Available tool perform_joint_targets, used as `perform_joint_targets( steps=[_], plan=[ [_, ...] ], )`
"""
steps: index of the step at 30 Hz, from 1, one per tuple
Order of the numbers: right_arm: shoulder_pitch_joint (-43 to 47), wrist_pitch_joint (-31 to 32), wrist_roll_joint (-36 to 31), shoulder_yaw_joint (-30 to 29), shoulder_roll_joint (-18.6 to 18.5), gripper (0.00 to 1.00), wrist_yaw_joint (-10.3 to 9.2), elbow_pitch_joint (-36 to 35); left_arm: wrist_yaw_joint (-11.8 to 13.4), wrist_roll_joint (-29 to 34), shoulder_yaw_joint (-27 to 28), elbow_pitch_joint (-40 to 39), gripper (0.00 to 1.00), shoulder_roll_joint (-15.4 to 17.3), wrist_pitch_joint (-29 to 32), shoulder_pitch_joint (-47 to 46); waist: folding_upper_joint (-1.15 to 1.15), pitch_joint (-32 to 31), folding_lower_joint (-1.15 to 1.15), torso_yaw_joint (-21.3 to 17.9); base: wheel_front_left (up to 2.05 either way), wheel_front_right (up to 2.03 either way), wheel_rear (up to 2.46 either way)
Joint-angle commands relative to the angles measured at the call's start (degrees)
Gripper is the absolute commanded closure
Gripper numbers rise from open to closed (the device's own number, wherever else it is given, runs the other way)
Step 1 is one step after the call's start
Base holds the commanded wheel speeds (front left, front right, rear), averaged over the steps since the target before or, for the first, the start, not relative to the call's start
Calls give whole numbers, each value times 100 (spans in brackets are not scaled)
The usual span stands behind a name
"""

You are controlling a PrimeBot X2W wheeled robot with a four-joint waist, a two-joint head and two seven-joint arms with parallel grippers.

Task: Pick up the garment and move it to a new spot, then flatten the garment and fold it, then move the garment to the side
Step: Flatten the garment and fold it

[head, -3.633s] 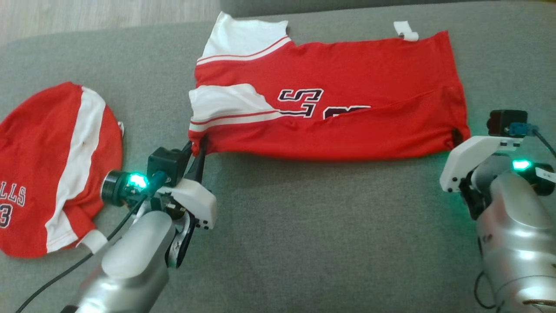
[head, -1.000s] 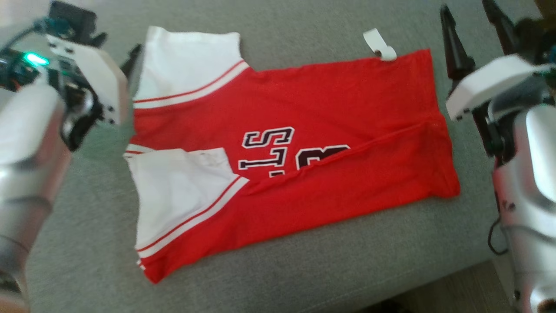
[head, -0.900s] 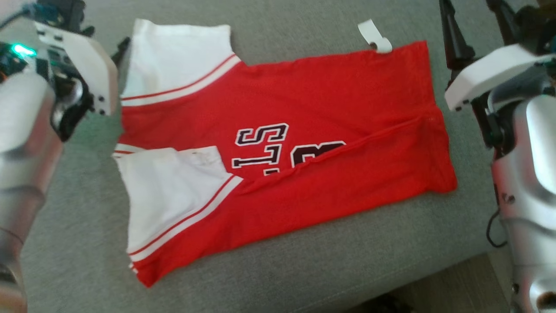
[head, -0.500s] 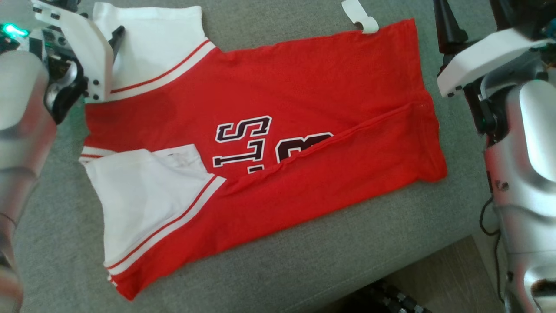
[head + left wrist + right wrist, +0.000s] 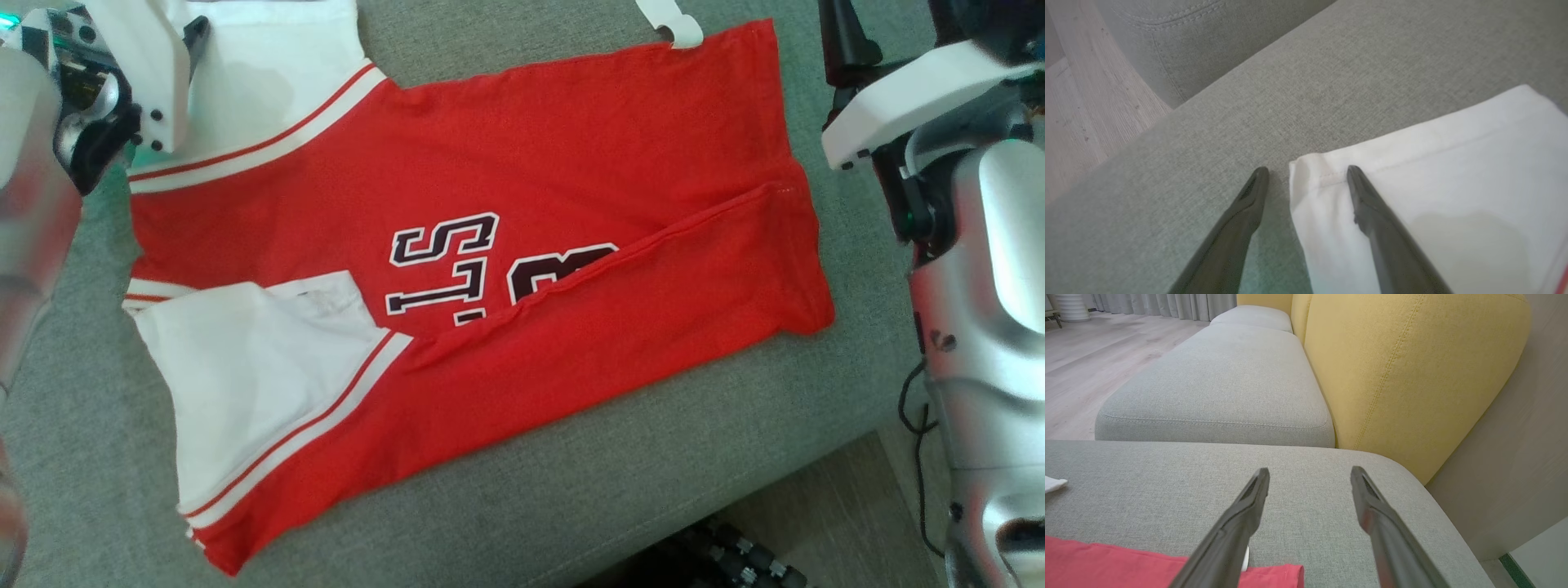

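On the grey cushion (image 5: 571, 506), the red garment (image 5: 571, 163) was laid flat, near edge folded over; the left gripper (image 5: 1307, 168) was spread astride the far-left sleeve corner (image 5: 1318, 192), the right gripper (image 5: 1310, 469) spread beside the far-right hem (image 5: 1282, 576); both corners would likely be best pinched deep, together.

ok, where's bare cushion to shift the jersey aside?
Free: cushion strip between jersey and the front edge; the patch left of its white sleeve; beyond the right gripper toward the yellow backrest. Crowded: the middle, under the jersey.
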Motion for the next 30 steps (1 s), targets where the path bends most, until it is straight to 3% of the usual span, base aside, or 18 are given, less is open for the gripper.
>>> perform_joint_targets(
  steps=[1, 3, 8, 20, 30],
  plan=[
    [-118, -56, 43, 15, 41, 0, 37, -228, 10, -99, 0, -7, 0, 165, 187, -85, 0, 10, 1, -5, 0, 0, 0],
    [-110, -58, 38, -4, 31, 0, 37, -235, 10, -259, -80, -80, 100, 155, 358, -40, 0, 11, 1, 4, 0, 0, 0],
    [-75, -23, -17, -84, -47, 0, 37, -226, 10, -475, -180, -255, 100, 195, 211, -57, 0, -71, 1, 128, 0, 0, 0],
    [57, 464, 273, 72, -589, 0, 37, 364, 34, -321, -55, -531, 100, -262, -1863, 53, 0, -746, 1, 919, 0, 0, 0],
    [59, 1354, 474, -34, -984, 0, 37, 1592, 120, -155, -253, -1496, 100, -248, -2204, 411, 0, -948, 1, 1559, 0, 0, 0]
  ],
)
